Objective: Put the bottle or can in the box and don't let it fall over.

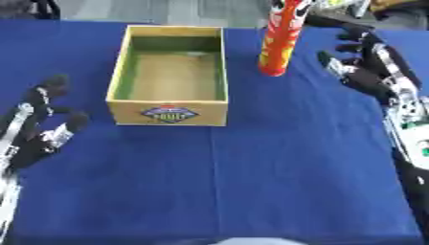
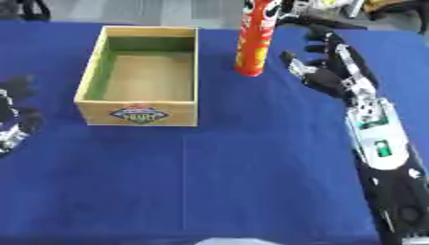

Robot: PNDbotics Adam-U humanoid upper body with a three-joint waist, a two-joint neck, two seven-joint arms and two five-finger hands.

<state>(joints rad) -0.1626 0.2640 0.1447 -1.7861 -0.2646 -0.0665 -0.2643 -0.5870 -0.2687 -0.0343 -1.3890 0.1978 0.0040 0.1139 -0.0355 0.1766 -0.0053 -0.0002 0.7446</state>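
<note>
A tall red and orange can (image 1: 280,39) stands upright on the blue table, just right of the box's far right corner. The open wooden box (image 1: 171,76), with a green inner rim and a label on its front, holds nothing. My right hand (image 2: 328,62) is open, its fingers spread, a short way right of the can and not touching it. My left hand (image 1: 43,124) hovers open at the left edge, fingers up, well left of the box.
A blue cloth covers the table (image 1: 276,167), with wide bare cloth in front of the box. Beyond the far edge lie grey floor and some dark items (image 1: 385,7).
</note>
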